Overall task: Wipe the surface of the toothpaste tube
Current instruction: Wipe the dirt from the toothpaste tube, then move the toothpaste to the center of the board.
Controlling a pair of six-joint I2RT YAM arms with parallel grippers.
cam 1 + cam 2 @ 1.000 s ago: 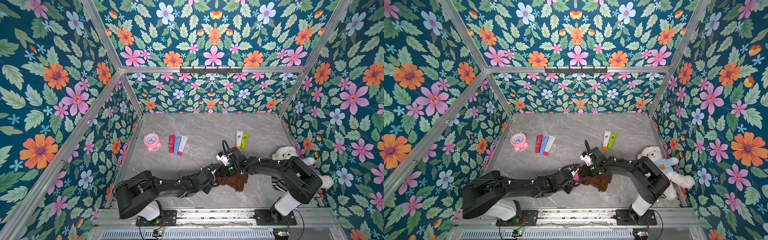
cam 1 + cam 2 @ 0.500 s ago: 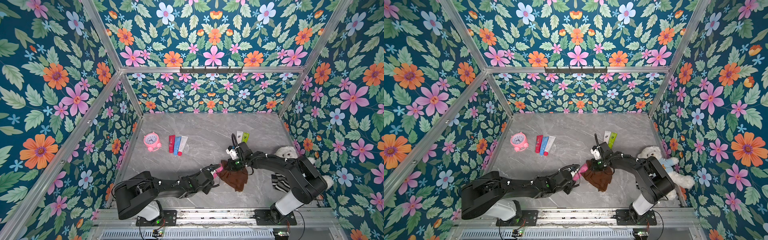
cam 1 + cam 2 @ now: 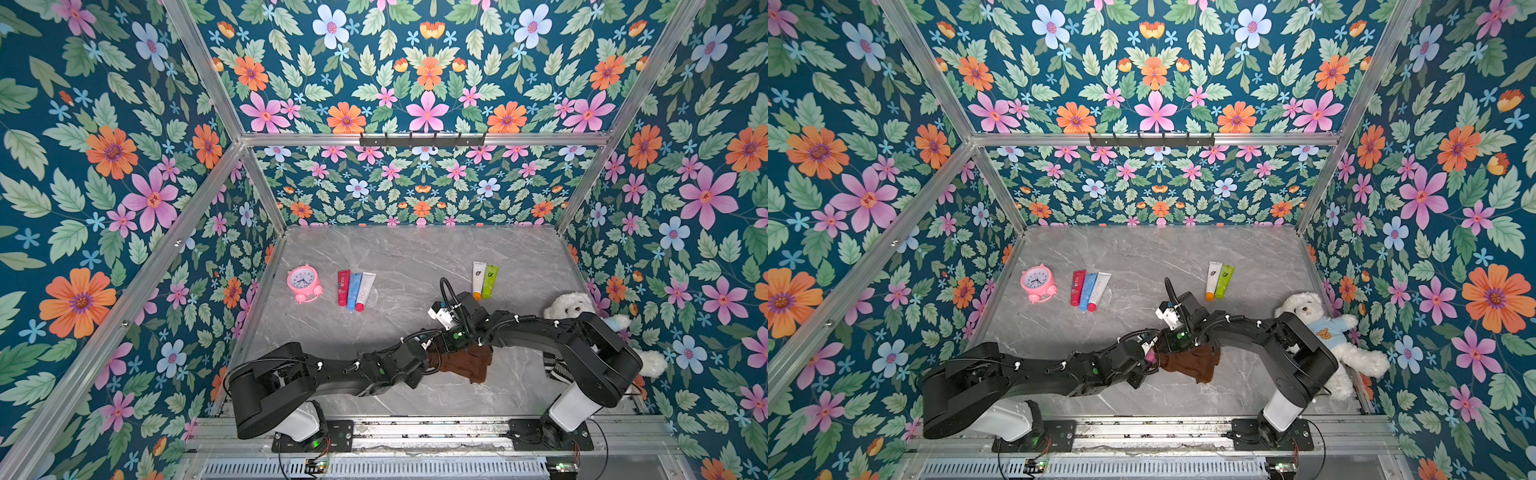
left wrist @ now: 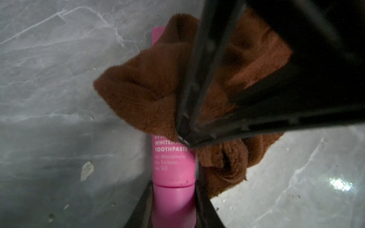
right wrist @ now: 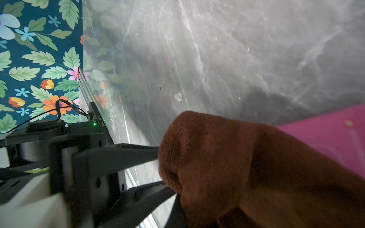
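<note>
Brown cloth [image 4: 142, 94] pinched in the right gripper [image 4: 185, 136], left gripper [image 4: 173, 189] clamped on the pink tube [image 4: 173, 167] at its cap end; hard swipes might yank it loose.

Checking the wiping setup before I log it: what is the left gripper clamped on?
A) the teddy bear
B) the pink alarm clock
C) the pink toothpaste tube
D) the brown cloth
C: the left wrist view shows the left gripper pinching the pink toothpaste tube at its cap end; the right gripper holds the brown cloth.
</note>
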